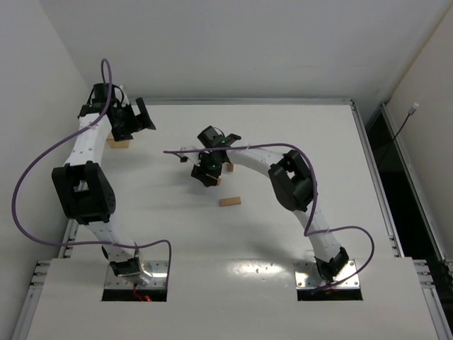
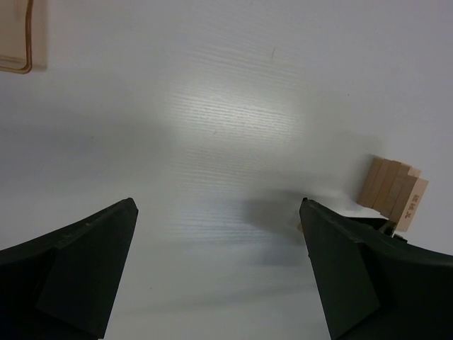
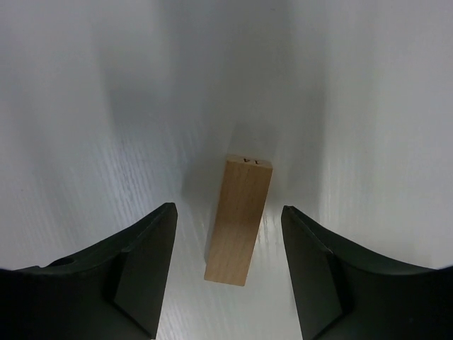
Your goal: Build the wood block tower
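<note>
Wood block (image 3: 239, 219) sits on the worktop (image 3: 368, 106) inside the right claw (image 3: 226, 210), whose fingers are spread either side of its long faces. Block looks stood on end, long axis vertical. Left claw (image 2: 217, 205) is spread, empty and well apart.

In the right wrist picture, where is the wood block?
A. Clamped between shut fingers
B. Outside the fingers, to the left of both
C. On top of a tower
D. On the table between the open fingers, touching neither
D: the wood block lies flat on the table, with white surface showing between it and each of the right fingers.
</note>
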Action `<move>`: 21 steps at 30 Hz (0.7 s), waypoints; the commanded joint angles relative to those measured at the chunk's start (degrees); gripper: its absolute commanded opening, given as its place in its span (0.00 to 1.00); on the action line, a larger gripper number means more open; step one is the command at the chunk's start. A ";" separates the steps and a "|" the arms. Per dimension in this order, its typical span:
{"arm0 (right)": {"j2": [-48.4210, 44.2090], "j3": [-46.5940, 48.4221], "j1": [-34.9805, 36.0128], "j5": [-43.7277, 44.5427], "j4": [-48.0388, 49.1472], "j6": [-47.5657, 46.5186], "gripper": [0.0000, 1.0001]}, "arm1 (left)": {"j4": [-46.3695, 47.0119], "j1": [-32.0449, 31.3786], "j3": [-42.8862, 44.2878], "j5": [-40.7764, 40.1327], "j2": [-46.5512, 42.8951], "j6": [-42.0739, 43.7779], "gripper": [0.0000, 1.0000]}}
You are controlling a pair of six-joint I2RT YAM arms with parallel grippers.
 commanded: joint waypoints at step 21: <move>-2.52 -2.04 -0.95 3.73 -0.90 -1.29 0.00 | 2.73 1.98 -2.78 1.26 -1.11 -1.32 0.99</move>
